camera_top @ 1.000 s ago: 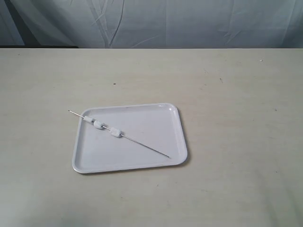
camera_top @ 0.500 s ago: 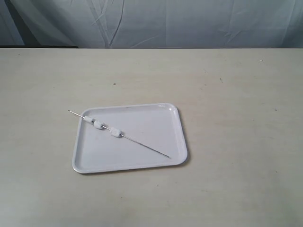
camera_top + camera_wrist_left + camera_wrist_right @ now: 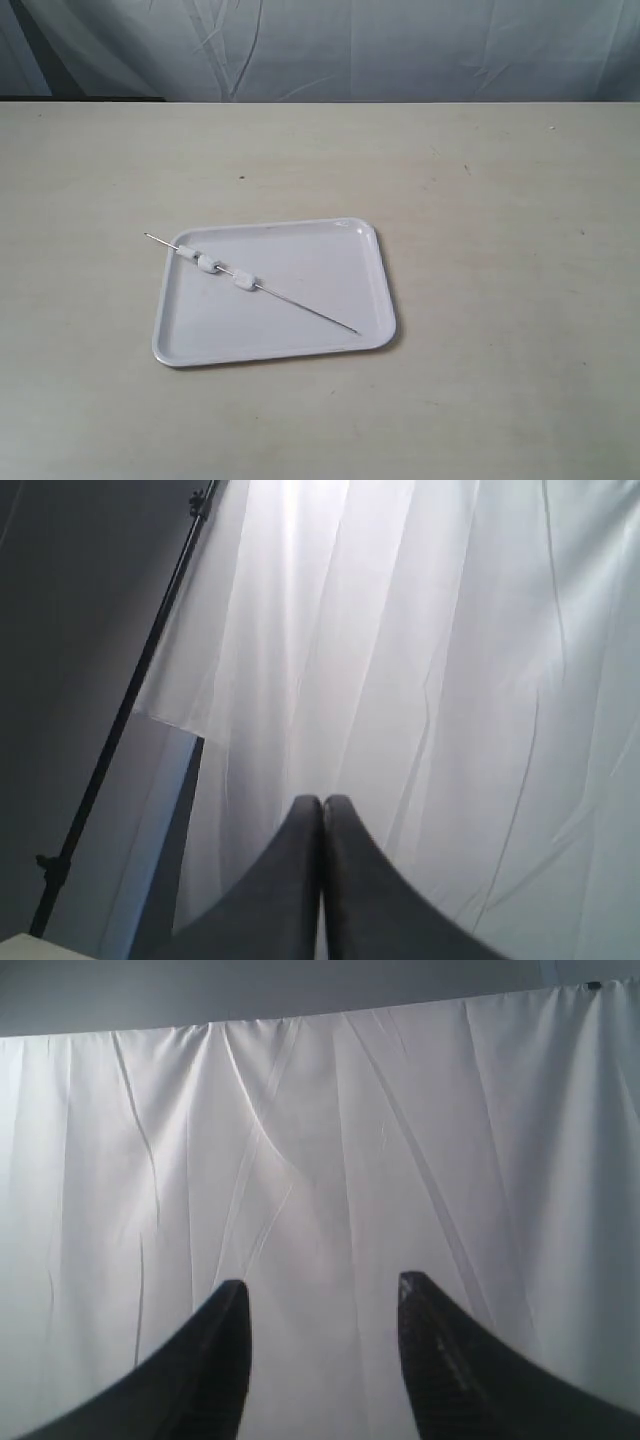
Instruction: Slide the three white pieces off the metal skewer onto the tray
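Observation:
In the exterior view a glossy white tray (image 3: 330,345) lies on the beige table. The metal skewer (image 3: 310,311) rests diagonally across it, its far end sticking out past the tray's upper left corner. Three white pieces (image 3: 211,264) are threaded on the skewer's upper left half, close together. Neither arm shows in the exterior view. My left gripper (image 3: 322,803) is shut with nothing between its dark fingers, pointing at a white curtain. My right gripper (image 3: 322,1290) is open and empty, also facing the curtain. Both wrist views miss the tray and skewer.
The beige table (image 3: 500,220) spreads wide around the tray. A wrinkled white curtain (image 3: 400,50) hangs behind the table's far edge. A dark stand pole (image 3: 120,730) runs beside the curtain in the left wrist view.

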Controlling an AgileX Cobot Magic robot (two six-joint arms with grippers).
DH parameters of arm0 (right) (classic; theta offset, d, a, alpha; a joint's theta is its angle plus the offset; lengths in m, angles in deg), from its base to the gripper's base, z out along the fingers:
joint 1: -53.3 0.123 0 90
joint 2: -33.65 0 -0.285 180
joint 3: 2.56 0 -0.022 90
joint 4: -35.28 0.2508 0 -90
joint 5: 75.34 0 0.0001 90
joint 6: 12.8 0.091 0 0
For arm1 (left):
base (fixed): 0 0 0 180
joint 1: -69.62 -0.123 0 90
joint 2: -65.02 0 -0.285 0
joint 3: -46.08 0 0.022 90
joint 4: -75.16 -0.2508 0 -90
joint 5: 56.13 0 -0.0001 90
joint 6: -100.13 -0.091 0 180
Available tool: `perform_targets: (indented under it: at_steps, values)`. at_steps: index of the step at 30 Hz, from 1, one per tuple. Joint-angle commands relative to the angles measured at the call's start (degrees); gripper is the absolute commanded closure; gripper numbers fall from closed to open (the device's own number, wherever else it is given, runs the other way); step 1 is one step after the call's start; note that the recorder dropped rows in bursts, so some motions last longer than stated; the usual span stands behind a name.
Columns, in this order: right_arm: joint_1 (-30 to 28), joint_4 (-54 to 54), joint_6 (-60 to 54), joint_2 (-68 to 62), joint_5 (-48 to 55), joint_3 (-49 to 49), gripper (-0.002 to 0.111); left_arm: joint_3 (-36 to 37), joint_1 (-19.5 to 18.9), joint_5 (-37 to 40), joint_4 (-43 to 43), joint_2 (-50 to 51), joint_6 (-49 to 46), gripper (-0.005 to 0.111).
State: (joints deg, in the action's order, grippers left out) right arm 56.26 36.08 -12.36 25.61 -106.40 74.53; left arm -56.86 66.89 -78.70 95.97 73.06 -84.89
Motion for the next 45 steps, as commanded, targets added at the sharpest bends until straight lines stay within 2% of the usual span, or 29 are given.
perform_targets:
  at_steps: [1, 4, 7, 10, 12, 17, 22, 25, 27, 30, 33, 34, 35, 36, 37, 39, 41, 45]
  values:
    - [-0.1, 0.2, 6.1, 0.2, -1.7, 0.1, 0.063, 0.1, 0.4, -1.9, 0.0, -0.3, 5.5, 0.107]
    - [-0.1, -0.1, 16.5, 0.2, -1.2, 0.1, 0.063, 0.1, 0.4, -0.9, -0.1, -0.3, 11.2, 0.107]
    - [-0.1, -0.1, 20.9, 0.2, 0.2, 0.1, 0.063, 0.1, 0.4, -0.7, -2.4, -0.3, 15.0, 0.107]
    - [-0.1, -0.1, 25.3, 0.2, 3.6, 0.1, 0.063, 0.1, 0.4, -4.2, -9.7, -0.3, 20.8, 0.107]
    - [-0.1, -0.3, 27.2, 0.2, 9.7, -2.0, 0.063, -0.2, 0.4, -7.4, -18.4, -0.3, 24.4, 0.107]
    - [0.0, -1.5, 27.3, -5.7, 23.9, -13.0, 0.063, -7.3, 0.6, -9.3, -39.2, 0.3, 26.0, 0.107]
    - [3.6, -8.5, 27.3, -18.8, 28.6, -27.0, 0.063, -14.0, 0.6, -8.9, -46.5, 7.6, 26.0, 0.107]
    - [6.7, -10.9, 26.7, -30.3, 35.2, -37.0, 0.063, -18.2, 0.6, -8.9, -49.4, 14.2, 26.0, 0.107]
    - [9.1, -10.8, 22.8, -37.7, 42.2, -43.9, 0.063, -20.5, 1.0, -8.1, -51.3, 19.0, 26.0, 0.103]
    - [13.8, -6.8, 10.8, -49.1, 55.2, -56.2, 0.063, -23.1, 3.1, -3.9, -55.9, 26.2, 27.0, 0.093]
    - [17.9, 3.7, -5.6, -61.6, 69.2, -66.4, 0.063, -24.3, 5.4, -0.3, -64.5, 33.5, 35.5, 0.080]
    - [18.8, 8.1, -10.6, -65.5, 73.6, -69.3, 0.063, -24.3, 6.1, 0.3, -69.0, 35.8, 41.8, 0.075]
    - [20.0, 14.9, -18.1, -72.8, 79.5, -73.4, 0.063, -24.3, 7.3, 0.4, -80.6, 40.5, 56.6, 0.067]
    - [20.4, 16.8, -20.5, -75.4, 81.3, -74.4, 0.063, -24.3, 7.7, -0.1, -86.4, 42.9, 63.4, 0.064]
    - [21.1, 20.0, -25.4, -81.4, 82.8, -75.8, 0.063, -24.3, 8.1, -3.2, -101.1, 47.7, 79.9, 0.061]
    - [22.0, 21.2, -31.2, -88.8, 82.8, -76.0, 0.063, -24.3, 8.1, -8.9, -115.7, 54.0, 92.1, 0.061]
    - [23.7, 21.8, -35.5, -96.3, 82.7, -76.0, 0.063, -24.1, 8.1, -12.5, -118.5, 59.4, 93.3, 0.061]
    - [29.3, 22.2, -43.7, -108.5, 80.6, -76.2, 0.063, -24.1, 8.1, -16.1, -116.4, 66.4, 89.1, 0.060]
